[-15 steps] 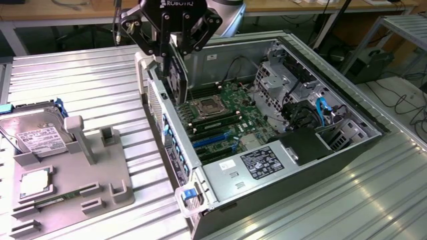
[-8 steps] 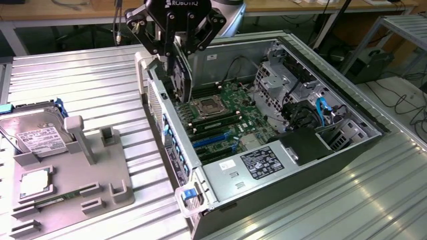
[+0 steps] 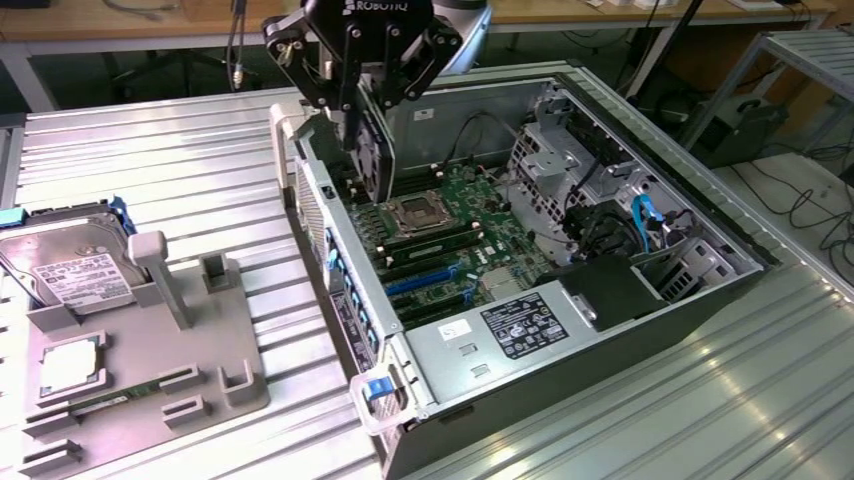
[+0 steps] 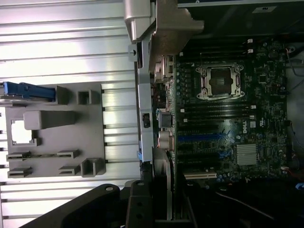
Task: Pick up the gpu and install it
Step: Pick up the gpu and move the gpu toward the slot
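The gpu [image 3: 375, 160] hangs upright and edge-down from my gripper [image 3: 363, 98], whose dark fingers are shut on the card's upper part. It hovers above the open computer case [image 3: 447, 365], near the case's rear wall and over the motherboard [image 3: 461, 235]. In the wrist view I see the gpu [image 4: 165, 187] edge-on beside a dark finger [image 4: 138, 204], roughly in line with the rear wall. The card's lower edge is clear of the board.
A grey holder [image 3: 154, 350] lies on the ribbed metal table at the exterior view's left, with a silver hard drive [image 3: 74, 270] and a narrow memory stick [image 3: 118, 397]. Inside the case are the CPU socket [image 3: 414, 211], drive cages [image 3: 561, 160] and cables [image 3: 647, 225].
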`<state>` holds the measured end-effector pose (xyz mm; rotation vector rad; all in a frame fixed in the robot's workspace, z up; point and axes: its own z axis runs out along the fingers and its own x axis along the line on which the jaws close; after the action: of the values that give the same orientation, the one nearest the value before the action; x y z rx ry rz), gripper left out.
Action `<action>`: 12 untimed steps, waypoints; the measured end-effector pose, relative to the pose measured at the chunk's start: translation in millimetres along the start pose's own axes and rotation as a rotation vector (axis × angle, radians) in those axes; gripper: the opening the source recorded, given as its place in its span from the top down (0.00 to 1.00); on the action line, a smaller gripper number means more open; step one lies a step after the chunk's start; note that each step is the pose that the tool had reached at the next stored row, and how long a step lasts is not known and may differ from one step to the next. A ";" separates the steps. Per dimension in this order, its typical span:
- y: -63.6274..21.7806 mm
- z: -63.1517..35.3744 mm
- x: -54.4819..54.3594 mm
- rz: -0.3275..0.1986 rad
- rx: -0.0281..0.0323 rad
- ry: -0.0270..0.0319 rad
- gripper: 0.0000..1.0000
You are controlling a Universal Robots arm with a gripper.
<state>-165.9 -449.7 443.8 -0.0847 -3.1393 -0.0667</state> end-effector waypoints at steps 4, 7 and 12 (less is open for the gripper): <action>0.3 0.0 -4.8 0.000 0.0000 0.0000 0.72; 0.5 0.0 -9.9 0.000 0.0000 0.0000 0.72; 0.9 0.1 -16.1 0.000 -0.0001 -0.0001 0.72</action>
<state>-149.8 -449.7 443.8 -0.0848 -3.1393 -0.0668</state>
